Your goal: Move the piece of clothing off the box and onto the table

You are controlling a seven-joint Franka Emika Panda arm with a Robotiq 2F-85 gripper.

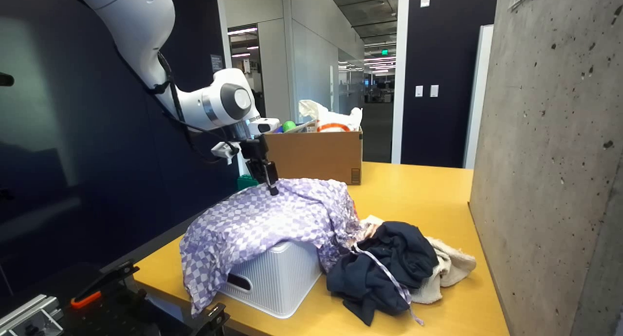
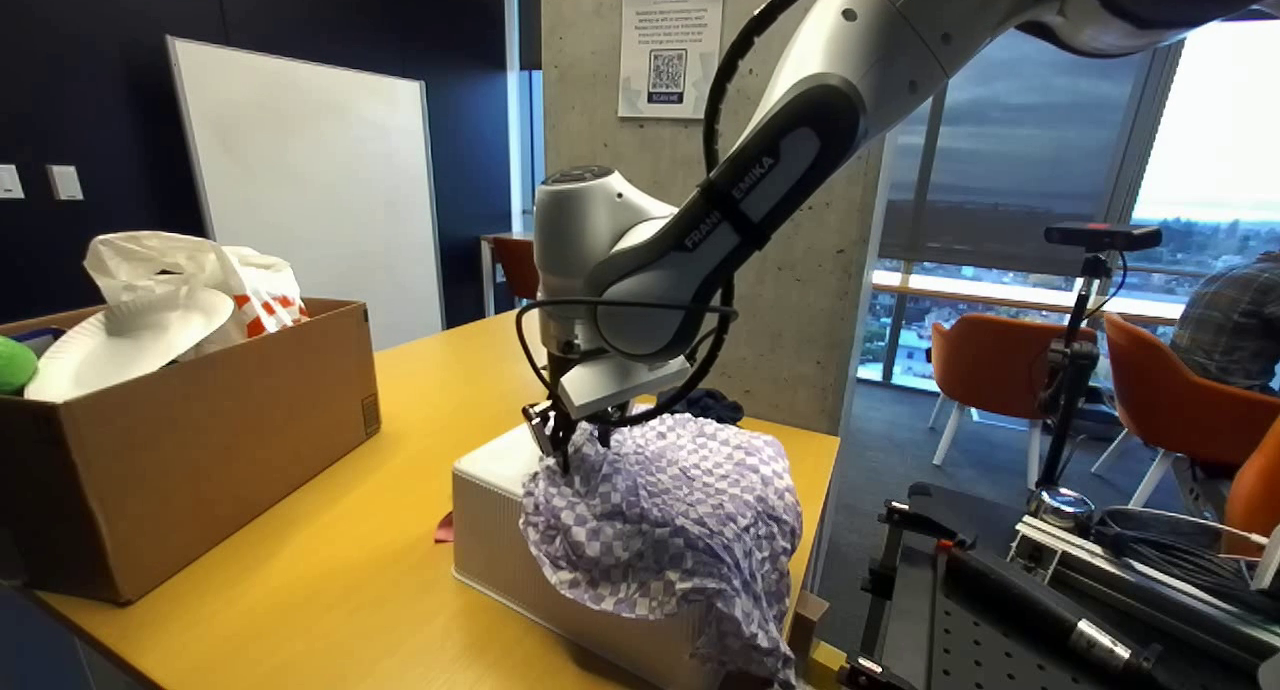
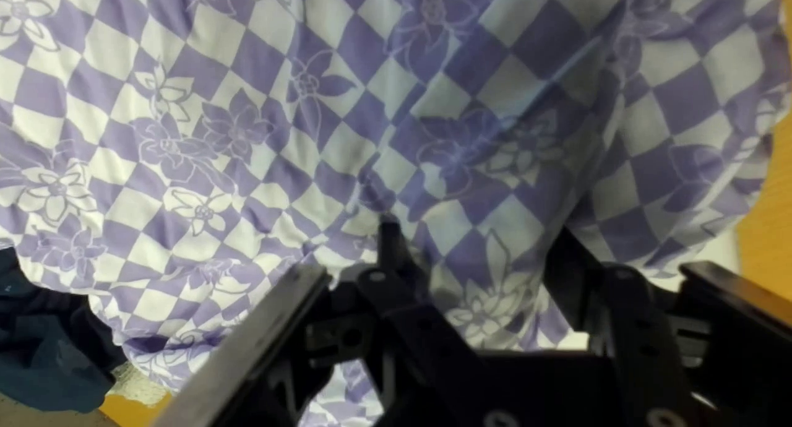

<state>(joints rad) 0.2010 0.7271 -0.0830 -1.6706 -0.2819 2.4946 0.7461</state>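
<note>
The piece of clothing (image 1: 272, 216) is a purple and white checked cloth with flower outlines. It is draped over a white ribbed box (image 1: 287, 280) and hangs down its sides in both exterior views, where the cloth (image 2: 680, 510) leaves part of the box (image 2: 485, 530) bare. My gripper (image 1: 271, 184) points down at the top of the cloth, and the gripper also shows there in an exterior view (image 2: 583, 450). In the wrist view the gripper (image 3: 476, 244) has its fingers apart, with a raised fold of cloth (image 3: 489, 229) between them. The fingertips touch or nearly touch the cloth.
A dark blue garment (image 1: 384, 265) and a beige cloth (image 1: 450, 270) lie beside the box on the yellow table (image 1: 413, 190). A full cardboard box (image 1: 316, 156) stands behind. A concrete wall (image 1: 545, 156) borders the table.
</note>
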